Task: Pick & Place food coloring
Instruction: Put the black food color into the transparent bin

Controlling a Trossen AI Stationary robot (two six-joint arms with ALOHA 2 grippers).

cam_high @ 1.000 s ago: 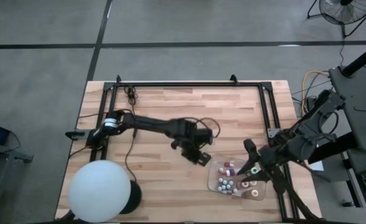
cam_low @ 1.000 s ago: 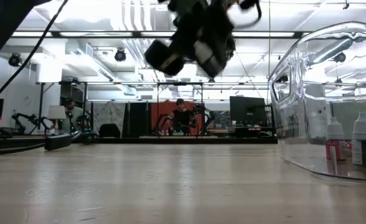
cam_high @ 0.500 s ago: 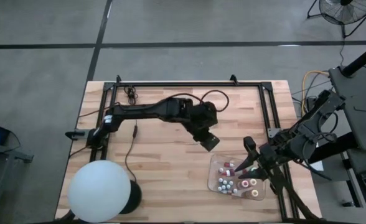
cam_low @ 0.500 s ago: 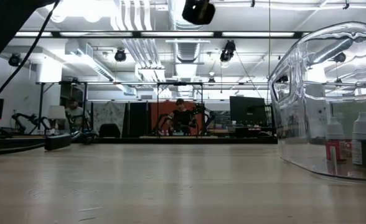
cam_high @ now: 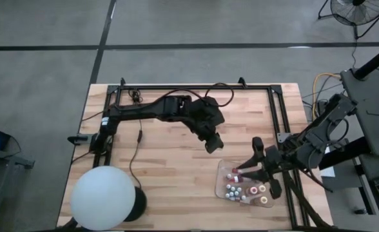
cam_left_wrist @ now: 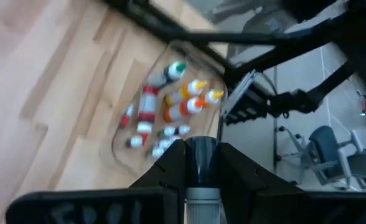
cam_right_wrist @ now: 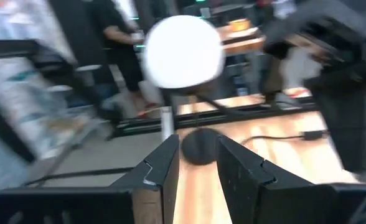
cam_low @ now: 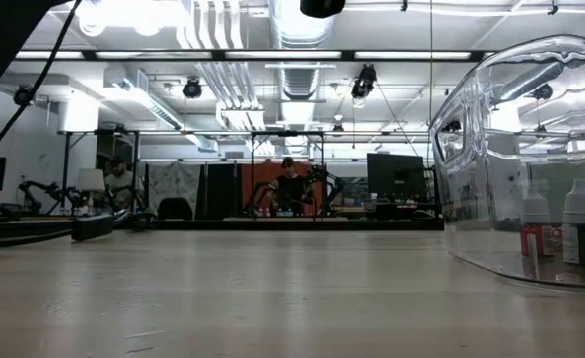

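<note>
The left gripper (cam_high: 213, 144) hung above the wooden table (cam_high: 164, 174), near the clear tray's (cam_high: 219, 187) far-left corner, its jaws clenched on a small grey-capped bottle (cam_left_wrist: 201, 163) seen upright between the fingers in the left wrist view. The right gripper (cam_high: 241, 174) reached over the tray from the right; from above a red-capped bottle (cam_high: 235, 171) lay just at its fingertips, and its fingers stood only slightly apart, and they held nothing.

The food coloring bottles (cam_high: 243, 189) lay in the tray at the table's near-right part. About eleven could be counted from above: roughly three with red, three orange, the rest white or grey; the left wrist view also showed one green cap (cam_left_wrist: 178, 67). An exact count was not possible.

One round white lamp (cam_high: 104, 197) sat at the near-left corner. Two upright bottles (cam_low: 535, 227) showed through the tray wall at table height.
</note>
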